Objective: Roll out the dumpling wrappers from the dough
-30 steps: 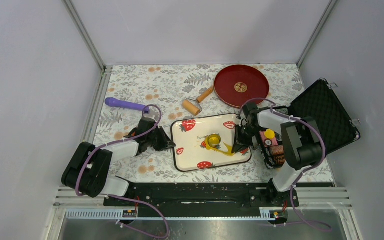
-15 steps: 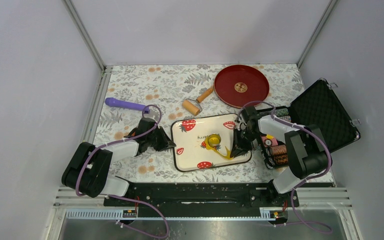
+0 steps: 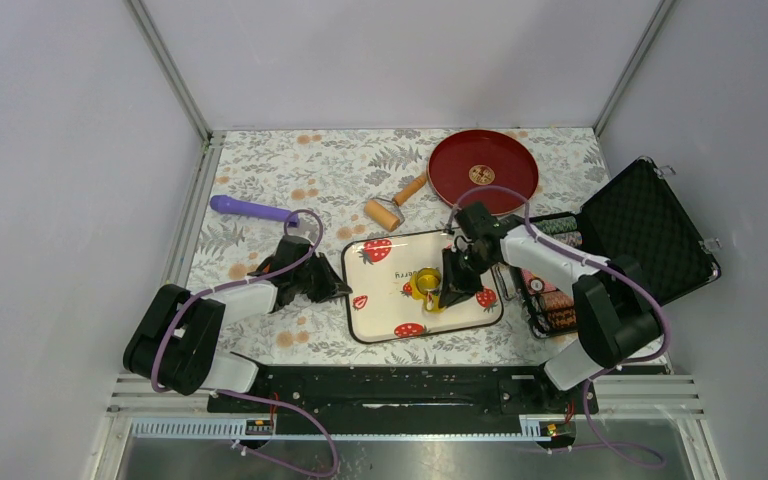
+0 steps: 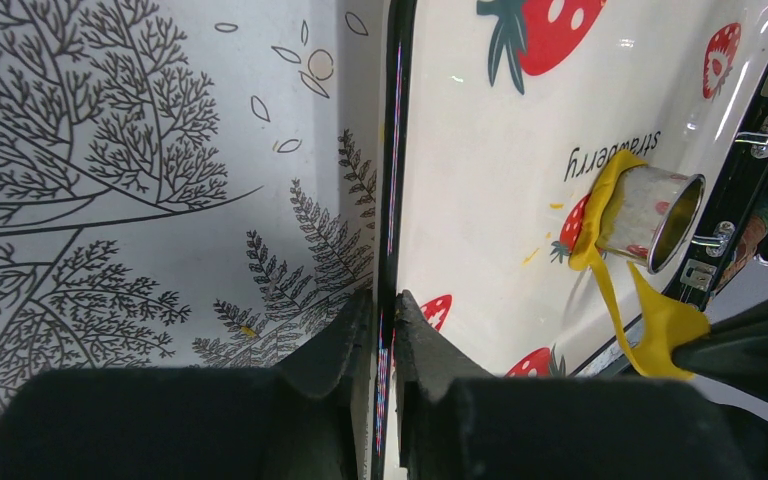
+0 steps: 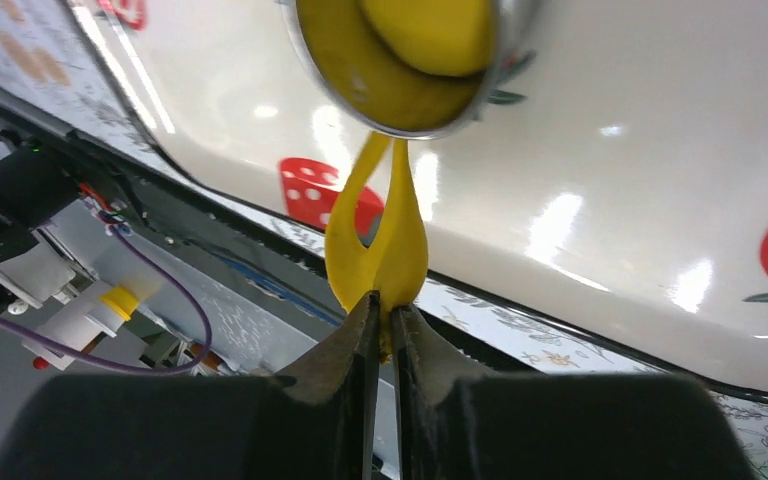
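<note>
Floral-patterned cloth covers the table, with pale walls around it; on it lie one white strawberry-printed tray (image 3: 385,300), one red plate (image 3: 483,171) at the far side, one purple rod (image 3: 250,209) at the far left, one small wooden roller (image 3: 395,203) between rod and plate, and one open black case (image 3: 650,230) at the right; on the tray there is one metal ring cutter (image 4: 650,215) standing upright and one mass of yellow dough (image 5: 380,265); part of the dough fills and wraps the cutter, and from there it is drawn out as a thin split strip toward the tray's near-right rim; the right gripper (image 5: 385,305) has its two fingers pressed together on the tail end of that strip, holding it off the tray surface; the left gripper (image 4: 385,300) sits at the tray's left side, its two fingers clamped on the rim, well apart from the dough.
</note>
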Available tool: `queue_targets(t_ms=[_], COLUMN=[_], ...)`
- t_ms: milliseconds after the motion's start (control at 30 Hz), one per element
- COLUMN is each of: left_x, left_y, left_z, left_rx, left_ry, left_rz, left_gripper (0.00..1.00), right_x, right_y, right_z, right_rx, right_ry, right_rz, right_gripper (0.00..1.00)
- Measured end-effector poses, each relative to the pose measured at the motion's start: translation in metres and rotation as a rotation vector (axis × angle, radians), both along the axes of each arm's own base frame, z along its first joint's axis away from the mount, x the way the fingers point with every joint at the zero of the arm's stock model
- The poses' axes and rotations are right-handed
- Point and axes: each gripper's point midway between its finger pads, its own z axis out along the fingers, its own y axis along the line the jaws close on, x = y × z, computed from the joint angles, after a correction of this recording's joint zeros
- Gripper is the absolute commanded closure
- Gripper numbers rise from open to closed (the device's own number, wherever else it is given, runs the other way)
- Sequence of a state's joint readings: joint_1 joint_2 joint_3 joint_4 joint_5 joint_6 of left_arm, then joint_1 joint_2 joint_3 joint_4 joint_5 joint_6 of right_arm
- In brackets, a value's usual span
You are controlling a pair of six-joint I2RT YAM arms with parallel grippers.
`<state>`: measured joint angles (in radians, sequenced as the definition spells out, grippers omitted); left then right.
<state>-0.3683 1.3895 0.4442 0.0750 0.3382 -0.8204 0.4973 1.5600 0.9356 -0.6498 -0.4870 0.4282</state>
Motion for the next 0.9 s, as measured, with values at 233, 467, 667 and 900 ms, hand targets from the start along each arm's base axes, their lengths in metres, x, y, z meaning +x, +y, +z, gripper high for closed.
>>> queue_targets(t_ms=[233,467,667,900], left_x=[0.000,0.000,0.000,0.000], left_y=[0.000,0.000,0.000,0.000], left_z=[0.000,0.000,0.000,0.000], left_rx=[-0.002,-0.002,-0.002,-0.002], left_ry=[-0.001,-0.001,-0.001,-0.001], left_rz=[-0.001,-0.001,-0.001,-0.001], left_gripper=[1.00,1.00,1.00,1.00], right_x=[0.020,0.034,0.053,0.082], right_y=[0.039,0.074,0.089,0.104], right_z=[0.038,0.063,0.064,0.076], right_rx=[0.055,0.078,0.057,0.041], right_ry=[-0.087,-0.125,-0.124,-0.162], right_rz=[0.051,0.105,0.113,0.119], right_gripper=[0.82,0.82,0.80,0.79])
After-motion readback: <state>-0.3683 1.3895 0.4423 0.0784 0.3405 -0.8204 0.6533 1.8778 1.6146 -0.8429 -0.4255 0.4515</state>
